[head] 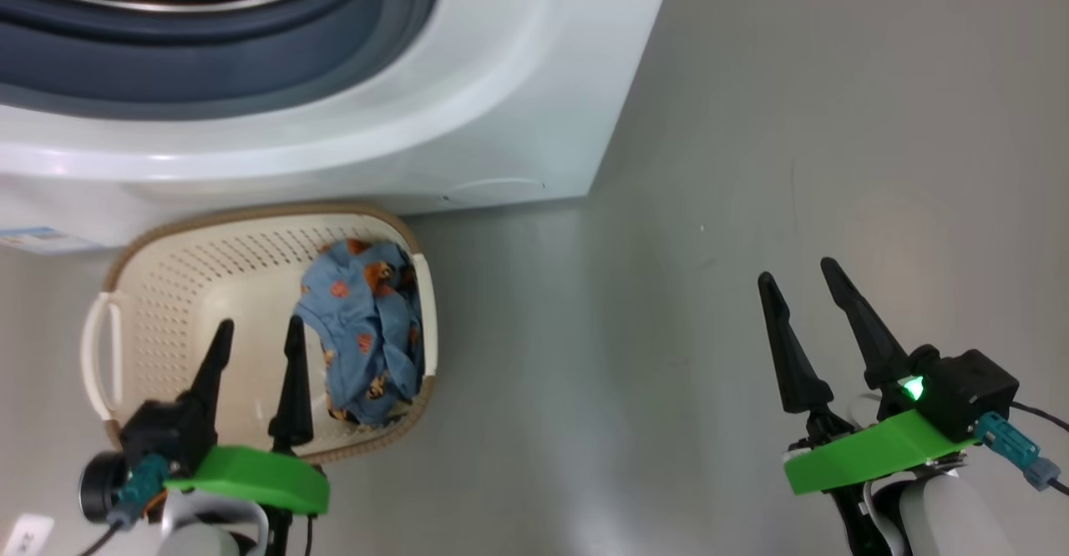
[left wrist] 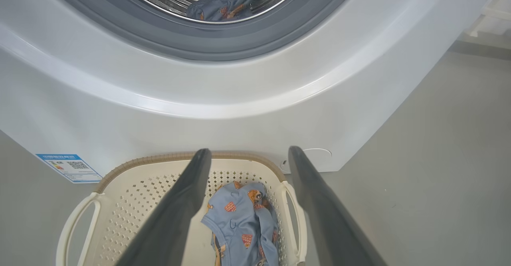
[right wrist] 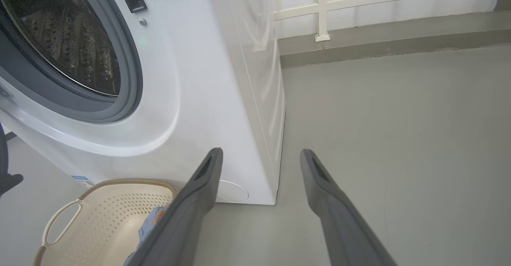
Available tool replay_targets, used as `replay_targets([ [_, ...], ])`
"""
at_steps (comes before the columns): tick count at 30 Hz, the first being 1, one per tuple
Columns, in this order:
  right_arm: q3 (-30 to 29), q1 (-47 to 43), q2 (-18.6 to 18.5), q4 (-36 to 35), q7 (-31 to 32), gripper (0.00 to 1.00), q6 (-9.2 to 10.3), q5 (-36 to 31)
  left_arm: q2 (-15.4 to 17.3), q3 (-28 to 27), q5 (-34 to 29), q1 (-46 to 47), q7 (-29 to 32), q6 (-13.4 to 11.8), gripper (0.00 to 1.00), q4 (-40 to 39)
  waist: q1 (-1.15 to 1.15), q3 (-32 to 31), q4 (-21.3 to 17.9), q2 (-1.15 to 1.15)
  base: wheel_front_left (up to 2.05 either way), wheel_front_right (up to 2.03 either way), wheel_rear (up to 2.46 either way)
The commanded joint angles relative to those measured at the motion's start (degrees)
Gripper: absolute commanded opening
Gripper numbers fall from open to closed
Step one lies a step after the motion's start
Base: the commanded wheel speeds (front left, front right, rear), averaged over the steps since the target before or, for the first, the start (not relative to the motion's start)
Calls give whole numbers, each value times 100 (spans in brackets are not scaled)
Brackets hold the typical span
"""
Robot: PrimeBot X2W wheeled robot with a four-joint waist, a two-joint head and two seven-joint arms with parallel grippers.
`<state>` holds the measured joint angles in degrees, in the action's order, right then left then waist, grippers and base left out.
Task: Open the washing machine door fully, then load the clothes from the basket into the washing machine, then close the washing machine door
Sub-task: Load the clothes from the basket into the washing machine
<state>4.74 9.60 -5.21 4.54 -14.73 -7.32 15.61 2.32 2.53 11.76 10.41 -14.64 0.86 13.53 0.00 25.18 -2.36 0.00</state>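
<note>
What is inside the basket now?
A crumpled heap of light-blue clothes with orange figures lies against the right wall of the basket. What lies under the heap is covered, and the left gripper hides part of the floor.

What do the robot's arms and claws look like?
The left claw and right claw each have two long, pointy black fingers on a bright green bracket. Behind sits a black block with a teal plug and dark cable. The forearms are pale white. A green light glows on the right one.
</note>
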Motion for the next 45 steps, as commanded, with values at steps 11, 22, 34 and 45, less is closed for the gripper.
replay_targets([
  [11,185,269,97,-194,-27,100,-17,-36,56,-454,-130,914,-36,92,100,1008,0,965,-387,0,0,0,0],
  [22,244,404,160,-239,-27,100,-17,-81,155,-651,18,1804,-36,286,100,2345,0,1663,-555,0,0,0,0],
  [34,289,556,216,-253,-27,100,-17,-88,529,-583,255,2977,-36,588,100,4048,0,2376,-698,0,0,0,0],
  [45,391,655,232,-248,-27,100,-17,66,744,-39,497,3699,97,660,100,4809,0,2777,-859,0,0,0,0],
])
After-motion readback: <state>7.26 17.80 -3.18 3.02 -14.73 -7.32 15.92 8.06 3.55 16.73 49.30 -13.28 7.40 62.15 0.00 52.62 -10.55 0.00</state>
